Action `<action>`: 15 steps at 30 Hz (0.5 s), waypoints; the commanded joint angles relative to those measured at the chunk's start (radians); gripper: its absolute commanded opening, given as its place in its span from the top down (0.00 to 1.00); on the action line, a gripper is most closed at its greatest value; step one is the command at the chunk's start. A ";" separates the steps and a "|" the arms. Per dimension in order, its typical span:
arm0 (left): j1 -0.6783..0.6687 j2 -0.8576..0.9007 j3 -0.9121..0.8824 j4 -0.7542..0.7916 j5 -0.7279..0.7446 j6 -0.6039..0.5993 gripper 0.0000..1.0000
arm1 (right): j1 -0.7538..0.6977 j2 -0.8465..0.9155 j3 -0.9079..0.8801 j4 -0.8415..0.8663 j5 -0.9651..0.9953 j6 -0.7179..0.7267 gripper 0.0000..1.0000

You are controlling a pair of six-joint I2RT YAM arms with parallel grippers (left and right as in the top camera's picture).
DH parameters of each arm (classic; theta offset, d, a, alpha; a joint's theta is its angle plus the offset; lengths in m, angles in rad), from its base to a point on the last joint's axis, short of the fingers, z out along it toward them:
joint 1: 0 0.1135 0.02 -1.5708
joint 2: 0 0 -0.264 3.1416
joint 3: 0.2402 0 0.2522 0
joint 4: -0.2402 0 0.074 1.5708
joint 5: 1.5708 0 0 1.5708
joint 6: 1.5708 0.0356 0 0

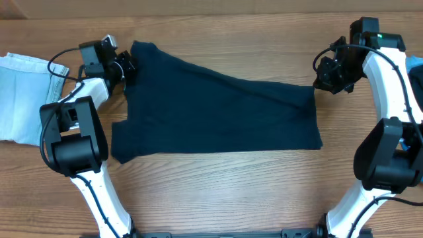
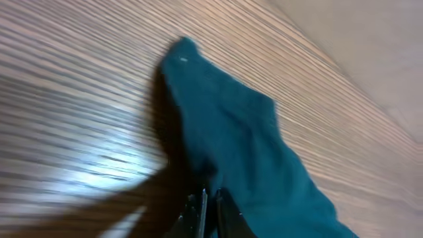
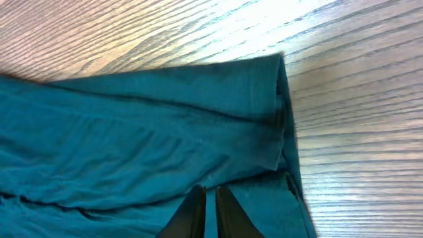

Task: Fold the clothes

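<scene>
Wooden table [image 1: 218,192], navy garment [image 1: 218,116] long axis left-right, left gripper [image 1: 131,67] clamped on its corner, right gripper shut and empty above it.

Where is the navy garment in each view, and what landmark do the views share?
Overhead: the navy garment lies spread across the middle of the wood-grain table.
Left wrist: the navy garment runs from upper centre to lower right.
Right wrist: the navy garment fills the left and bottom, with its hemmed corner at upper right.
Shared landmark: the wood-grain table, visible under it in every view.
</scene>
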 commanded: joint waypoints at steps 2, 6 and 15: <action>0.013 -0.045 -0.002 -0.046 0.126 0.106 0.96 | 0.004 -0.020 0.014 0.002 -0.004 0.004 0.90; 0.032 -0.122 -0.002 -0.224 0.056 0.236 0.96 | 0.004 -0.020 0.014 -0.010 -0.004 0.004 0.90; 0.093 -0.146 -0.003 -0.448 0.006 0.367 0.55 | 0.004 -0.020 0.014 -0.008 -0.011 0.008 0.90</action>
